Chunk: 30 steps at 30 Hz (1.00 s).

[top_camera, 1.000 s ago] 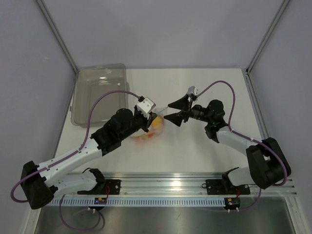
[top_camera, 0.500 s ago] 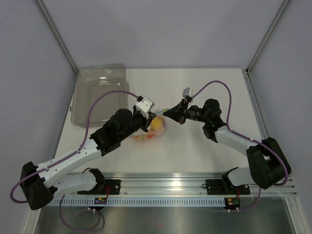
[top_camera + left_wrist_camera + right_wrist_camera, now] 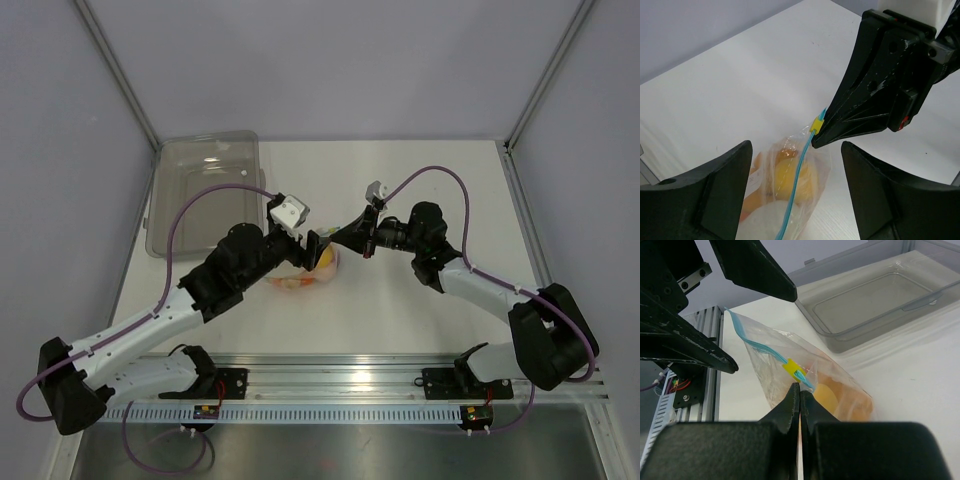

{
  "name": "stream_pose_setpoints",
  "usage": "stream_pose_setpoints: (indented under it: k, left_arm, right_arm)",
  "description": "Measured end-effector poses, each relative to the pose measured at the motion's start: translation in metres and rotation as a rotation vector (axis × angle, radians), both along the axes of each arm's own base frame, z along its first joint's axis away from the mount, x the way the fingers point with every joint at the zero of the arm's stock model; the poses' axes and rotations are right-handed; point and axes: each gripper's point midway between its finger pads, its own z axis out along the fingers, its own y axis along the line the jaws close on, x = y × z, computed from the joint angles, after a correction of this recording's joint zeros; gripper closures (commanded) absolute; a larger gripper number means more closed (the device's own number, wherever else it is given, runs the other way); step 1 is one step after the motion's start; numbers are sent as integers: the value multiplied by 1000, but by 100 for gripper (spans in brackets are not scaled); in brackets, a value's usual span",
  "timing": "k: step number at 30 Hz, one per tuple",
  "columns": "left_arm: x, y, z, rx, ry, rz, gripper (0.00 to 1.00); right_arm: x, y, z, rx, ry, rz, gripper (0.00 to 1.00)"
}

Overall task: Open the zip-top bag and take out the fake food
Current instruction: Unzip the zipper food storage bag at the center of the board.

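1. Right gripper [image 3: 800, 390]: jaws pressed together, pinching the top edge of the zip-top bag [image 3: 771, 371] right at the yellow slider [image 3: 791, 367]. Can't tell whether the tips bite the slider itself or the plastic just under it.
2. Left gripper [image 3: 796, 150]: jaws spread wide, one finger [image 3: 705, 200] on each side of the bag and neither touching it.
3. The bag stands up between the left fingers, its top corner raised to the right gripper's tips and its body hanging below and in front of them.
4. The light blue zip strip [image 3: 797, 175] runs from the slider down through the gap in the left gripper; in the right wrist view it climbs away from the closed tips toward the left gripper's fingers.
5. Fake food [image 3: 790, 177] is inside the bag, below the right gripper's pinch: a yellow piece [image 3: 827, 395], an orange piece [image 3: 757, 190], and something white at the bottom.
6. In the top view the two grippers meet tip to tip over the table [image 3: 420, 190], with the bag bulging just under and on the near side of the left gripper.
7. The smoky-grey tray [image 3: 205, 190] sits well apart, beyond the left gripper on its outer side, and behind the bag in the right wrist view.
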Motion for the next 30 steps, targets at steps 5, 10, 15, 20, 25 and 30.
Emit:
stream_pose_setpoints:
  k: [5, 10, 15, 20, 25, 30]
  left_arm:
    - [-4, -6, 3, -12, -8, -37, 29]
    - [-5, -12, 4, -7, -24, -73, 37]
    - [-4, -18, -4, 18, -23, -102, 45]
    - [-3, -21, -11, 37, -14, -112, 47]
    - [-3, -21, -10, 36, -18, -112, 49]
    - [-2, -22, -8, 28, -26, -112, 65]
  right_arm:
    - [-2, 0, 1, -3, 10, 4, 100]
    - [-5, 1, 3, -5, 29, 17, 100]
    - [-8, 3, 6, -1, 43, 37, 100]
    - [-12, 5, 9, 6, 56, 61, 100]
    - [-14, 6, 12, 10, 60, 75, 100]
    - [-17, 7, 14, 12, 58, 90, 100]
